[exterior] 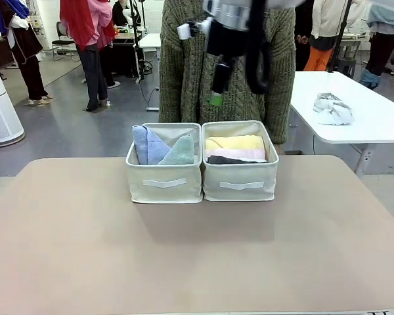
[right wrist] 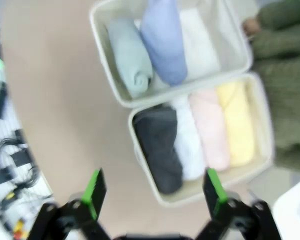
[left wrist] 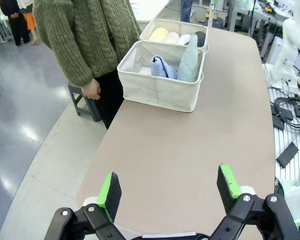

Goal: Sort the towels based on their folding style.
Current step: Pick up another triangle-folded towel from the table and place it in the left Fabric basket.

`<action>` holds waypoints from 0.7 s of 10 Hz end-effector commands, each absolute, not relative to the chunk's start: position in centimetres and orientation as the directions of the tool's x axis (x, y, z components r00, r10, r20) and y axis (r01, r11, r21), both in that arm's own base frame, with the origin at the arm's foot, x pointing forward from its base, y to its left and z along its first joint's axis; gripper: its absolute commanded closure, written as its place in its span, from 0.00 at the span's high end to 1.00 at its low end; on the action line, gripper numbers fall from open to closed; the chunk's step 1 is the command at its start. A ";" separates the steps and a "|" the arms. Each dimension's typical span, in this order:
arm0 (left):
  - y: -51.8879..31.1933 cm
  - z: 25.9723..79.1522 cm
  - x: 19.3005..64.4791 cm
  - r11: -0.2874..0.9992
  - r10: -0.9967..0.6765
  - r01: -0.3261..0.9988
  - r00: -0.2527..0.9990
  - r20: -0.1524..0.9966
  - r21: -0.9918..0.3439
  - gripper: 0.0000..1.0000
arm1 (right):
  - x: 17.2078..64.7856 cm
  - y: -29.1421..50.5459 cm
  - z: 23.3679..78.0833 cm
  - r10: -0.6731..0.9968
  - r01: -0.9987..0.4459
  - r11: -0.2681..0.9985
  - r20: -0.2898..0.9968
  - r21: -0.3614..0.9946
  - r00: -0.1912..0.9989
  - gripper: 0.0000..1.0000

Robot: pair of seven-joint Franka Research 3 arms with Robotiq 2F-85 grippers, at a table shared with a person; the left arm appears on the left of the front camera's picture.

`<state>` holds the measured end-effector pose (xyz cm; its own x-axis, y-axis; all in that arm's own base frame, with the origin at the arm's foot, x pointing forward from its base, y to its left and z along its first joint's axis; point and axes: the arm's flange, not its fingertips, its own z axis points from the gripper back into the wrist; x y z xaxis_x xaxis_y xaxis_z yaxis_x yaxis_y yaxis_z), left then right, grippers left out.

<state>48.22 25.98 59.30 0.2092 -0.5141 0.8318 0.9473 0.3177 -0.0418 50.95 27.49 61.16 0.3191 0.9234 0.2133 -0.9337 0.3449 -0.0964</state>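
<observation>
Towels (right wrist: 190, 130) fill both bins (exterior: 164, 180); table (exterior: 197, 256) foreground bare.

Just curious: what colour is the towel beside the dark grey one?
White towel; the right wrist view shows it best.

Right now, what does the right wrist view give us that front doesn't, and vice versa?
Right wrist only: all four rolls side by side in one bin, dark grey, white, pink, yellow, plus the right claw open above them. Front only: the bins' front handles, the rag on the far white table, and a claw hanging over the bins. Both: the blue cone and teal cone together in the other bin, and the person's green sweater behind.
</observation>
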 end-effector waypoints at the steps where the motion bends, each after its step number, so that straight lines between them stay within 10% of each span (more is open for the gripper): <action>1: 25.9 59.4 48.1 0.320 -0.516 0.946 0.209 0.831 -0.039 1.00 | 43.7 21.2 58.9 0.904 -0.919 0.372 0.273 -0.126 0.328 1.00; 7: 25.9 59.4 48.1 0.320 -0.516 0.946 0.209 0.831 -0.039 1.00 | 42.6 15.6 62.4 0.895 -0.909 0.394 0.282 -0.137 0.345 1.00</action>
<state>48.22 25.98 59.31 0.2090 -0.5143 0.8318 0.9472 0.3178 -0.0415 42.88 15.74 62.07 0.3446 0.8986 0.2717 -0.9155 0.3857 -0.1145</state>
